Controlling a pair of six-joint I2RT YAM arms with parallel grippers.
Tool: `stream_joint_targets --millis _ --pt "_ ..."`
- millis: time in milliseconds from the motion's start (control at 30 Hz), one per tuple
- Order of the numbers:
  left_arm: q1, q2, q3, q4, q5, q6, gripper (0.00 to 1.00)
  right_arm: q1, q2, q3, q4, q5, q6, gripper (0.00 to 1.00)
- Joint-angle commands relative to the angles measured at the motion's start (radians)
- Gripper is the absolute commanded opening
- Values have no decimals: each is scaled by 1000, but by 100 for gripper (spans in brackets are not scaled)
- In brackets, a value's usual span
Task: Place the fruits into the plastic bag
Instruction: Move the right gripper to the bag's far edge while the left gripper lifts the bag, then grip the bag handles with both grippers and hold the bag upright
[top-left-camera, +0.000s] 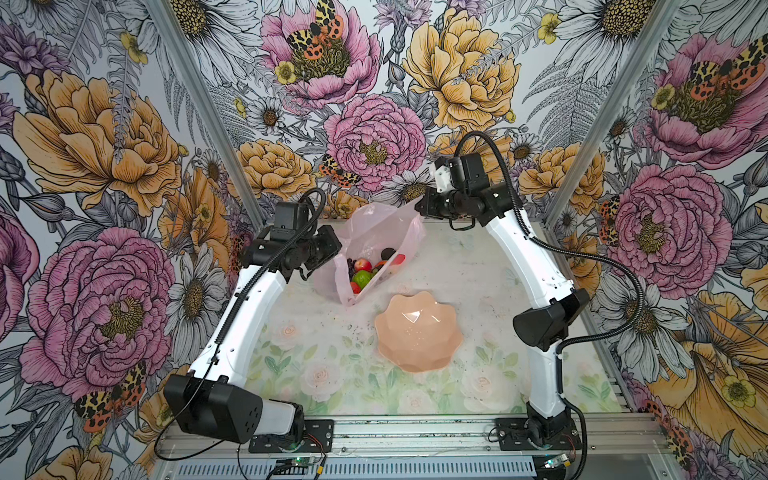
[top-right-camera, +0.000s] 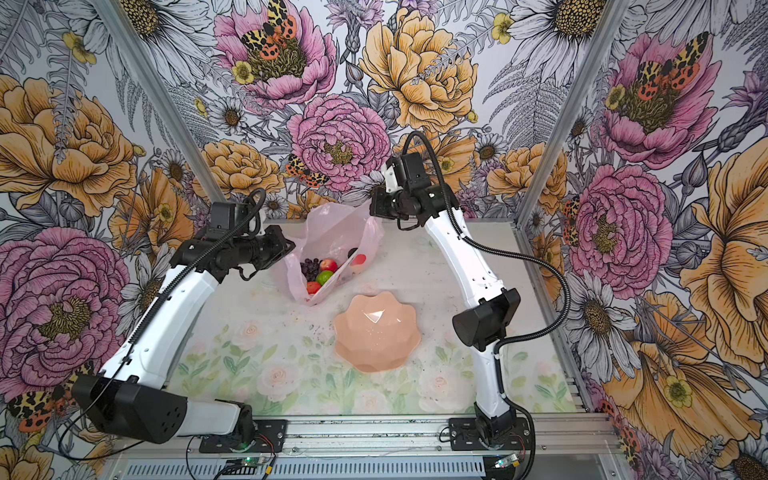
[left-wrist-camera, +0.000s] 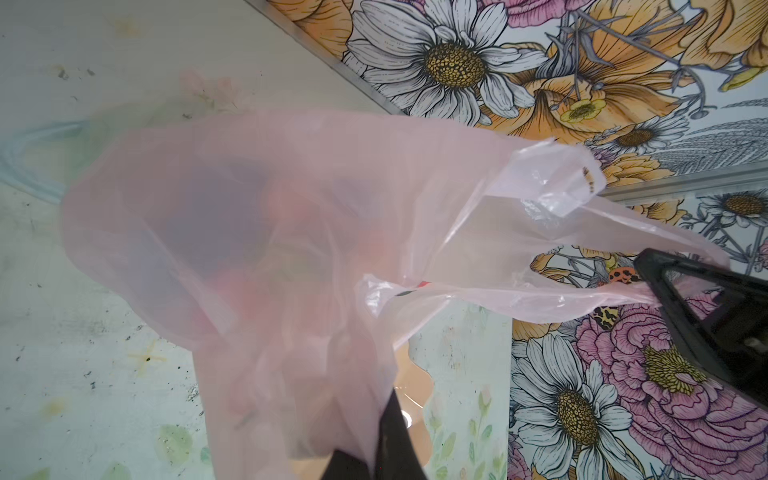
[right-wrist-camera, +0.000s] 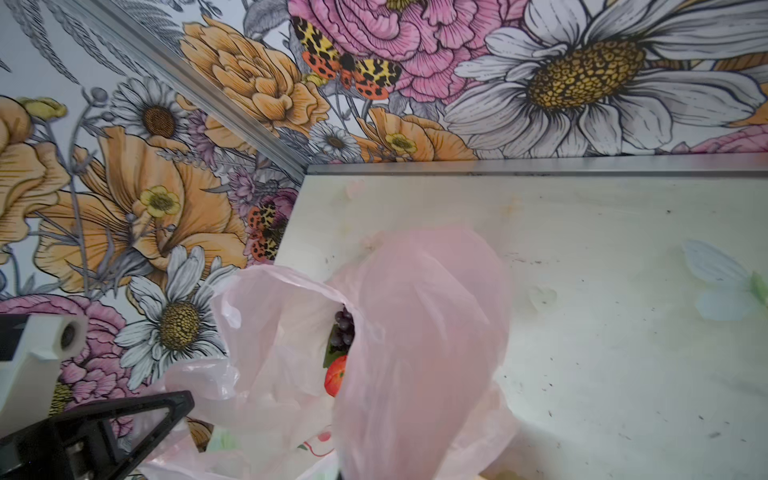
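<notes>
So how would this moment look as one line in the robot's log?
left gripper: shut on plastic bag | right gripper: shut on plastic bag | toy fruits: inside bag | peach-pink bowl: empty

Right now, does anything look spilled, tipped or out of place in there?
Nothing stands out. The fruits lie inside the plastic bag, which the left gripper and right gripper hold up by its edges. The bowl sits upright and empty beside it, and no fruit lies loose on the table, which only shows dark specks.
</notes>
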Motion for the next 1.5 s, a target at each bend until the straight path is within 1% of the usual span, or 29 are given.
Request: stream_joint_targets --millis 0,100,233,300,400,467,567,667,833,1000,1133,1200,1333,1400,1467 --pt "22 44 102 -42 44 -26 0 -30 35 158 10 -100 65 0" --pt "24 103 206 -46 87 -41 0 -52 50 248 16 -123 75 0" --pt "36 179 336 -47 140 -62 0 -83 9 253 31 -123 75 0" --pt "44 214 398 -46 161 -70 0 -95 -18 242 30 -124 77 0" --pt "48 257 460 -46 196 -87 0 -98 -79 176 32 -90 86 0" --pt "44 283 483 -47 201 -94 0 -96 -113 127 31 -69 56 0" --pt "4 336 529 -44 208 -100 0 -95 -163 44 32 -63 52 0" --pt "-50 380 591 -44 224 -116 0 -93 -214 -10 32 -29 53 0" --pt "-99 479 732 -45 234 -134 0 -100 -249 19 34 13 15 0" --pt "-129 529 849 -44 222 -177 0 -110 -213 41 35 -73 26 0" --pt "-129 553 921 -44 214 -212 0 -121 -228 -2 37 -65 27 0" --pt "-128 550 935 -44 210 -210 0 -131 -233 -15 35 -65 22 0" --pt "-122 513 883 -41 191 -207 0 -155 -228 10 37 -77 48 0" --pt "-129 498 838 -7 184 -222 0 -153 -220 37 46 -80 70 0" --pt "-153 492 791 55 193 -256 0 -143 -198 58 70 -125 107 0"
